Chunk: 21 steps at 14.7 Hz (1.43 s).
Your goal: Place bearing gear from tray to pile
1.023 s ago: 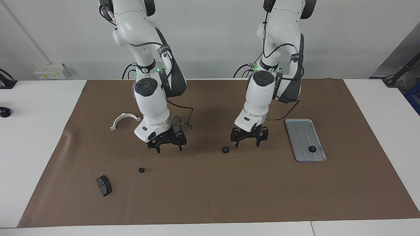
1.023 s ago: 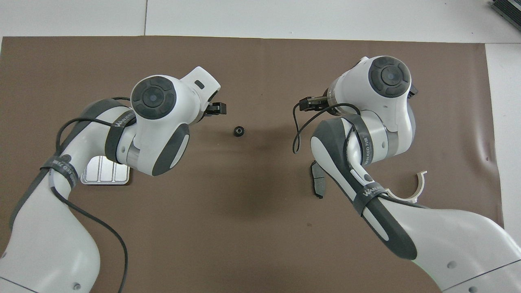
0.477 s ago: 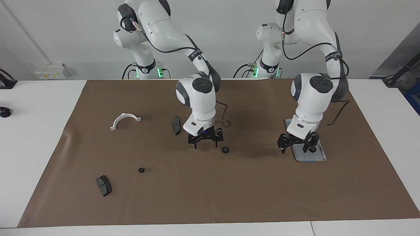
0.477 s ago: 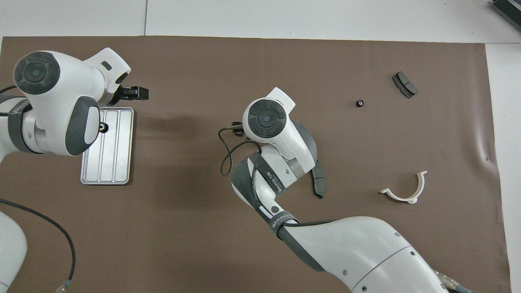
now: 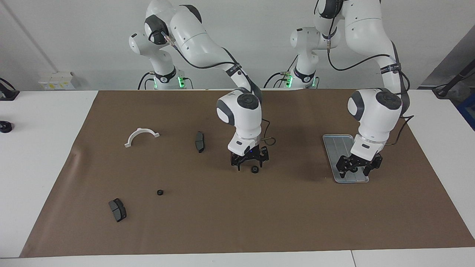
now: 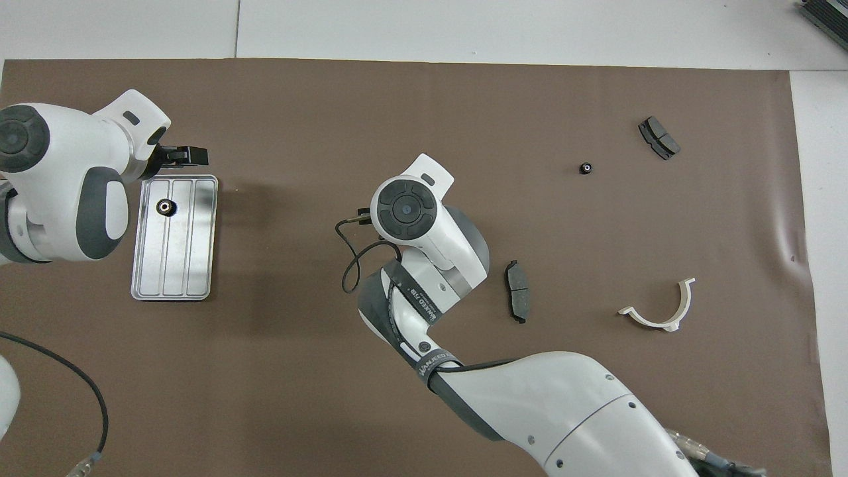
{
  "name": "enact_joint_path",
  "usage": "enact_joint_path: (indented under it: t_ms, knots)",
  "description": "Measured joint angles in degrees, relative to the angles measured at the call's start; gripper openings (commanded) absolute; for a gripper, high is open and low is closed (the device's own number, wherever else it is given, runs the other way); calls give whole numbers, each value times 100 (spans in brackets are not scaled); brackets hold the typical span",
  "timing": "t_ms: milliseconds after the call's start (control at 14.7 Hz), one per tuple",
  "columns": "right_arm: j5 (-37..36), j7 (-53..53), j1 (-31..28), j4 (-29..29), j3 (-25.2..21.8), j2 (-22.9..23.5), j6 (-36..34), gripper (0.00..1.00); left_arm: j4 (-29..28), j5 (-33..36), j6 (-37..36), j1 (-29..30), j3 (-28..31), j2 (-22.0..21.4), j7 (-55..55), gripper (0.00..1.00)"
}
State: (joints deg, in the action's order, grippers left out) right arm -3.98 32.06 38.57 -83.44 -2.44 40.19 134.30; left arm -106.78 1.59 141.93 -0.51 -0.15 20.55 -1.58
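Over tray [image 5: 336, 148] at left arm's end of surface: my left gripper [image 5: 358, 167] open, nearing bearing gear [image 6: 163, 207] for pickup. My right gripper [image 5: 249, 162] open over mid-surface gear [image 5: 254, 169], likely relay toward pile: bracket [image 5: 141, 136], brake pads [image 5: 199, 141].

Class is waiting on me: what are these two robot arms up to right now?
They are moving small black gears from the tray to the scattered parts. The left hand, open, is nearing the tray's gear. The right hand, open, is over a gear on the mat mid-table. Another gear lies near a brake pad.
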Motion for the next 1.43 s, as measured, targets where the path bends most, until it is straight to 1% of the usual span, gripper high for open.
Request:
enact_joint_path:
  t_ms: [136, 205, 273, 409, 545, 614, 682, 818, 886, 955, 1023, 1091, 1227, 1432]
  knots:
    - [-83, 0, 46, 8, -2, 77, 16, 100, -226, -31, 85, 140, 0, 4, 61, 100]
    - [-111, 0, 45, 11, -6, 96, 25, 87, -357, -36, 149, 202, 3, 4, 65, 100]
    - [-147, 0, 45, 13, -12, 100, 28, 81, -464, -37, 205, 248, 1, 2, 72, 100]
    - [-208, 0, 46, 51, -14, 97, 28, 80, -636, -39, 298, 274, 0, -12, 84, 99]
    - [-220, 1, 45, 66, -20, 99, 29, 80, -863, -40, 589, 275, -2, -26, 85, 93]
    - [-222, 1, 45, 66, -23, 101, 35, 80, -970, -42, 726, 275, -4, -31, 85, 88]
    - [-223, 1, 45, 66, -25, 103, 60, 77, -1032, -43, 793, 275, -6, -35, 85, 81]
    - [-241, 1, 45, 66, -25, 105, 132, 61, -1060, -60, 817, 275, -23, -68, 85, 62]
    - [-259, 1, 46, 67, -25, 105, 142, 53, -1066, -60, 809, 277, -22, -80, 85, 46]
    - [-285, 1, 46, 69, -27, 104, 144, 39, -1067, -73, 807, 278, -29, -88, 85, 32]
    - [-307, 1, 45, 92, -29, 102, 146, 18, -1067, -95, 800, 277, -68, -113, 85, 24]
    - [-328, 1, 45, 103, -35, 100, 146, 0, -1066, -98, 797, 276, -94, -137, 85, 17]
    - [-378, 2, 50, 106, -35, 100, 145, 0, -1065, -97, 797, 283, -64, -154, 100, 1]
    - [-414, 3, 48, 136, -56, 101, 60, 0, -1051, -97, 799, 306, -42, -206, 133, 0]
